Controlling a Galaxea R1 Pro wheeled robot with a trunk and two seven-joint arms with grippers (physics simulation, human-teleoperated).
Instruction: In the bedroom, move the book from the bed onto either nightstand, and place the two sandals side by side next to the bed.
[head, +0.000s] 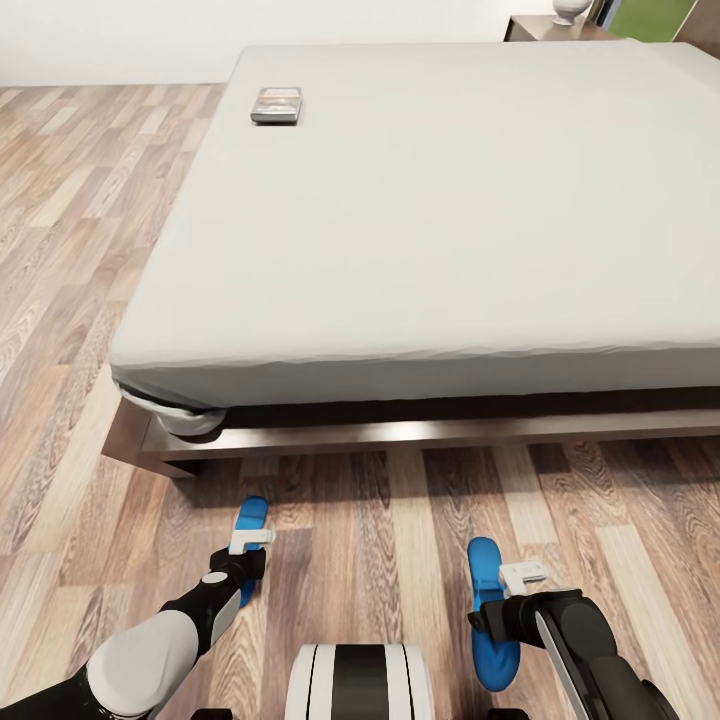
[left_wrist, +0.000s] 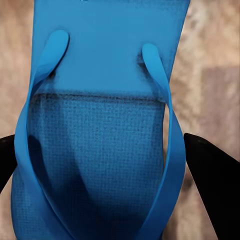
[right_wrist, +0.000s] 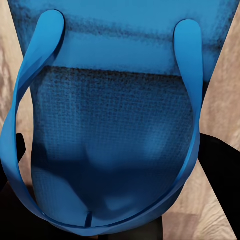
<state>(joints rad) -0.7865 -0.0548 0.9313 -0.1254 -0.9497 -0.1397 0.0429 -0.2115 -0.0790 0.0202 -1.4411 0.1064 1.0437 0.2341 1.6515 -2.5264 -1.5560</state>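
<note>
So over on the left, the left gripper (head: 243, 560) holds a blue sandal (head: 251, 517) above the wood-plank floor (head: 60, 300), just in front of the bed (head: 450, 200) frame. In the left wrist view the sandal (left_wrist: 100, 140) lies between the two dark fingers (left_wrist: 212, 170), which look closed on the straps from either side, so I'd call that one clamping, not open around it. Middle of the shot is just the bed, with the book (head: 277, 104) lying flat near the far left edge of the mattress, well away from both arms. Over on the right, the right gripper (head: 500, 605) is over the second sandal (head: 487, 610), and its wrist view is all sandal (right_wrist: 115, 140) with dark fingers (right_wrist: 220, 165) at the sides; honestly can't tell if it's pinching or not. Far back right there's a nightstand (head: 545, 25) corner. What could go wrong: the two sandals are well apart, so they might not count as side by side yet, and a thin floppy sole could slip or twist when pinched by the strap. No readable writing anywhere; the book cover is too small to read.
</note>
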